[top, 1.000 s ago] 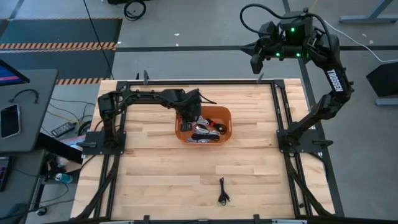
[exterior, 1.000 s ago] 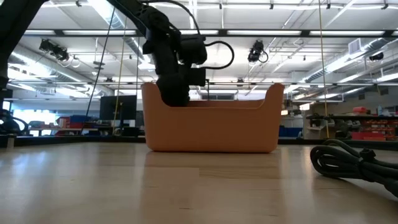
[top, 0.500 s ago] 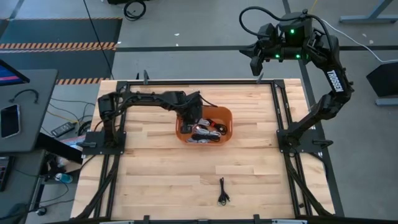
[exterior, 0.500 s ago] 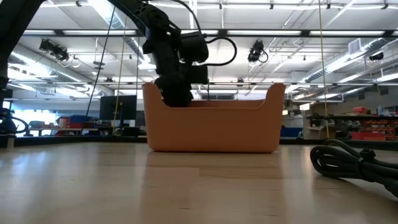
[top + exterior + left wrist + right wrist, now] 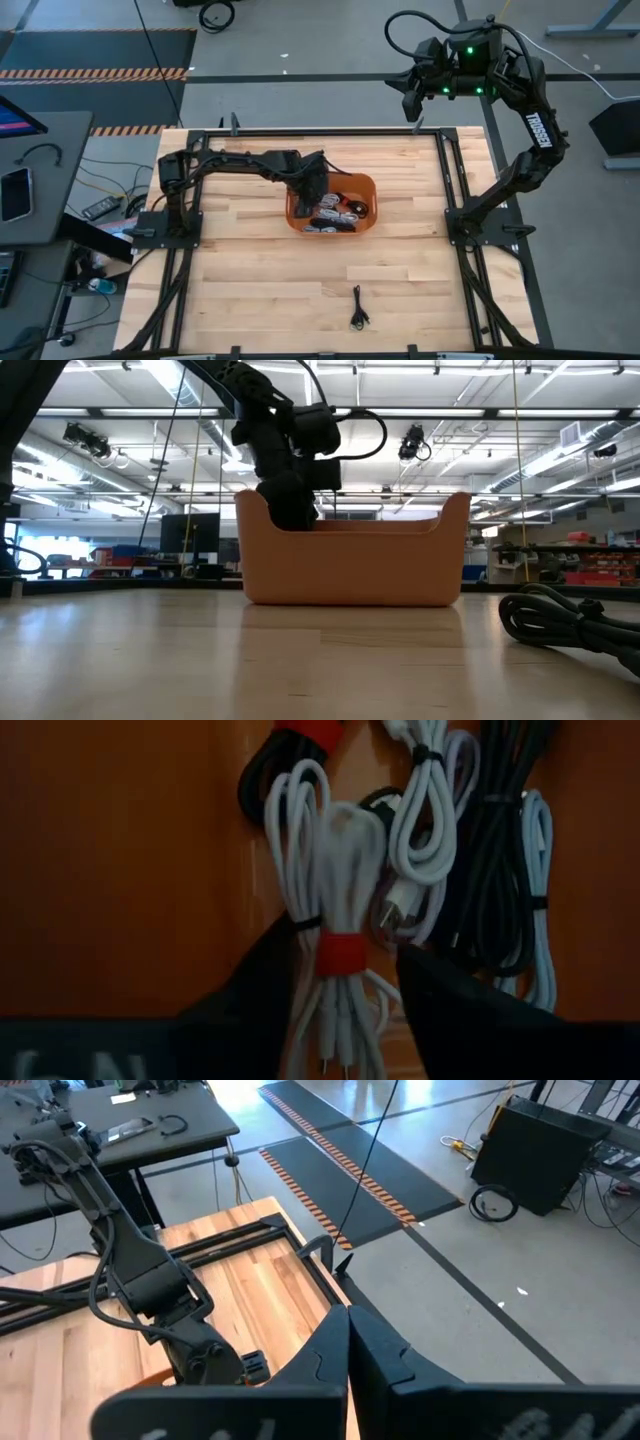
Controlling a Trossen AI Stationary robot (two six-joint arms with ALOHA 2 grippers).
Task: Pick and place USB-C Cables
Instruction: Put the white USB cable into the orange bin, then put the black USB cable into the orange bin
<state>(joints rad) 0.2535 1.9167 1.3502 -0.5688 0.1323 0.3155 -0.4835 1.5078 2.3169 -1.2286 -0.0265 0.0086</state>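
Orange bin (image 5: 366, 186): white cable (image 5: 335, 920) between left tool (image 5: 345, 1010) fingers.

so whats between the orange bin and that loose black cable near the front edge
Nothing: in the high view, only bare wood table separates the orange bin from the loose black cable.

White letters spelling TROSSEN, running down the side of the dark right robot arm (image 5: 537, 128) in the high view. Parts of pale letters at the bottom edge of the left wrist view, too cut off to read. Same in the right wrist view: pale marks on the dark gripper body, too blurred to read. Orange and black warning stripes (image 5: 95, 73) on the grey floor behind the table, no words on them. No other readable words or numbers anywhere.
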